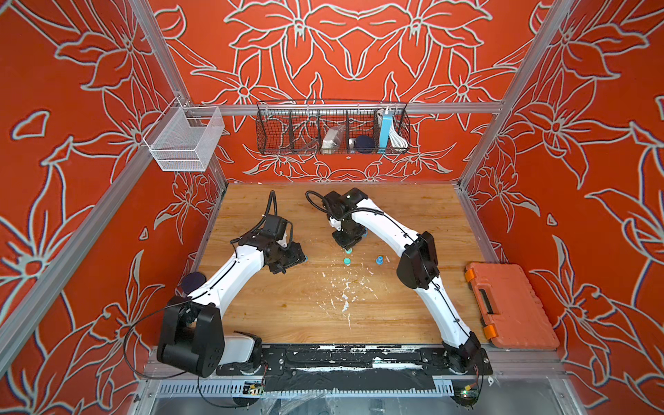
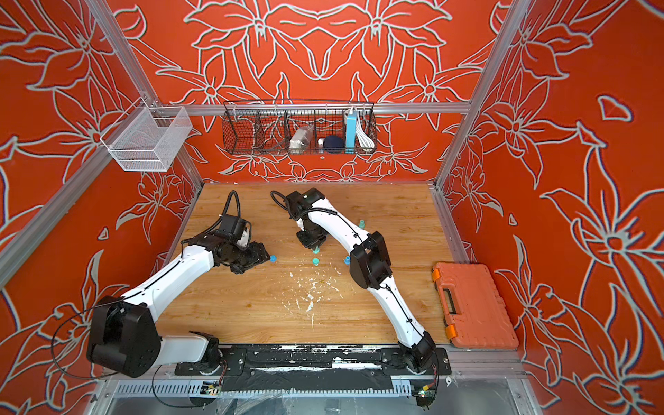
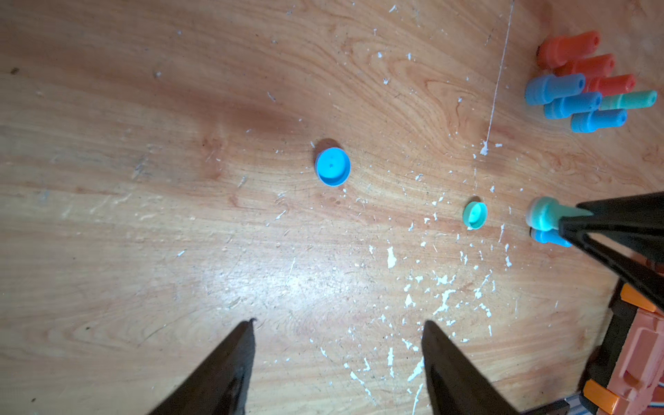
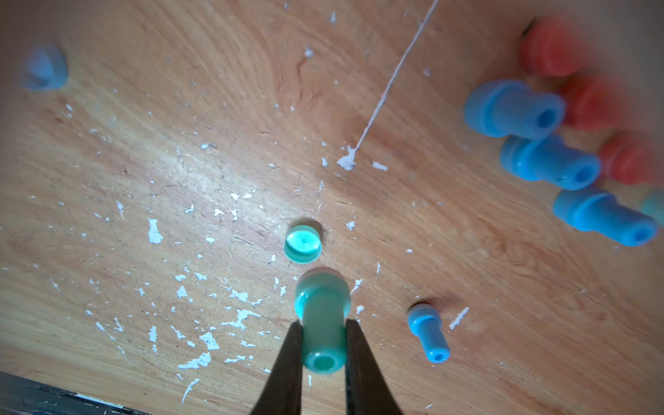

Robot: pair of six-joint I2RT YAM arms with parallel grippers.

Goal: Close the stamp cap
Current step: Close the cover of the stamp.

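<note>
Teal stamp (image 4: 321, 316) clamped between right jaws, teal cap (image 4: 303, 244) just beside.

Red floral walls (image 1: 359, 54), paint-flecked wooden tabletop (image 1: 287, 316)

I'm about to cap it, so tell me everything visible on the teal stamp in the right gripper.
The teal stamp looks like smooth plastic: narrow hollow-ended barrel, wider collar, pale face, uncapped. The right gripper clamps the barrel with its fingers; the face points down at the table near the teal cap.
</note>
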